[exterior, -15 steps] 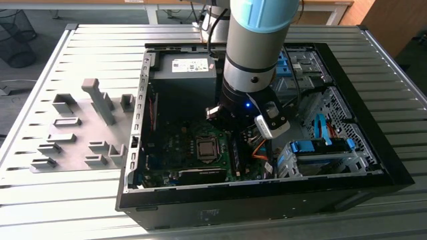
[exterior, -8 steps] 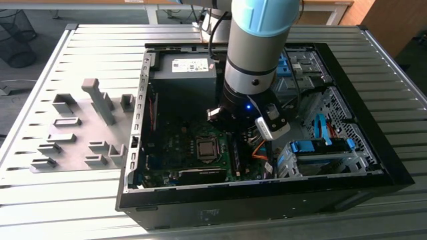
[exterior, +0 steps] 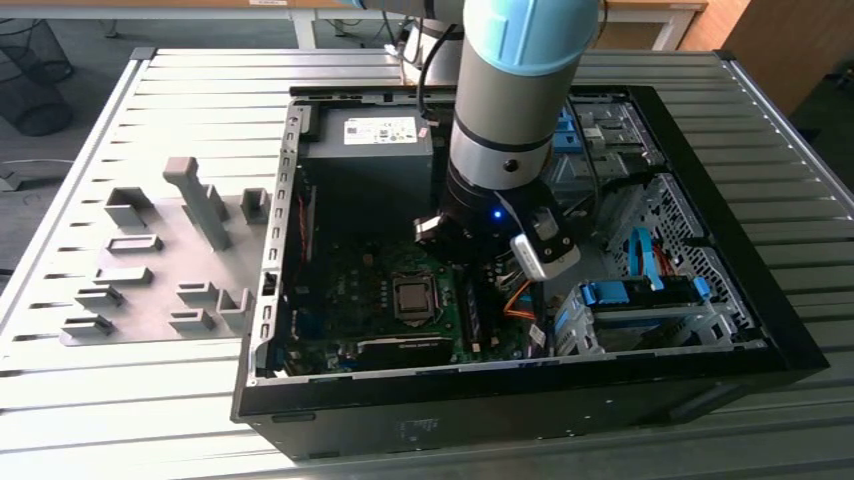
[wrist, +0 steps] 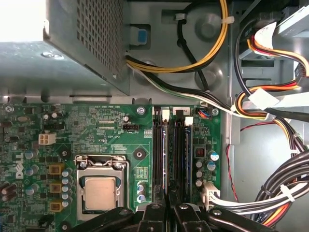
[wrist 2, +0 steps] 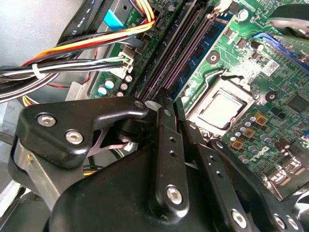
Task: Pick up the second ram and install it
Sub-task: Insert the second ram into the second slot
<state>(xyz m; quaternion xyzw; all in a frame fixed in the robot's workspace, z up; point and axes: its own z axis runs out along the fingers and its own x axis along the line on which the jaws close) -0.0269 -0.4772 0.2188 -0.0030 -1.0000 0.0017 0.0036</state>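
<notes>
One gripper (wrist: 169,212) over the motherboard's memory slots (wrist: 171,145), jaws nearly closed on the upright second ram (wrist: 168,157) in a slot, one open computer case (exterior: 747,330), slatted metal table (exterior: 200,90), office floor beyond.

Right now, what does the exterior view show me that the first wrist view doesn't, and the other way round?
Exterior view's own: the robot arm reaching down into the open computer case, the slatted table under it, a grey fixture block on the exterior view's left, and blue drive clips. First wrist view's own: the black memory slots seen close, with tied wire bundles beside them. Shared: the green motherboard, the processor socket and the grey power supply box.
</notes>
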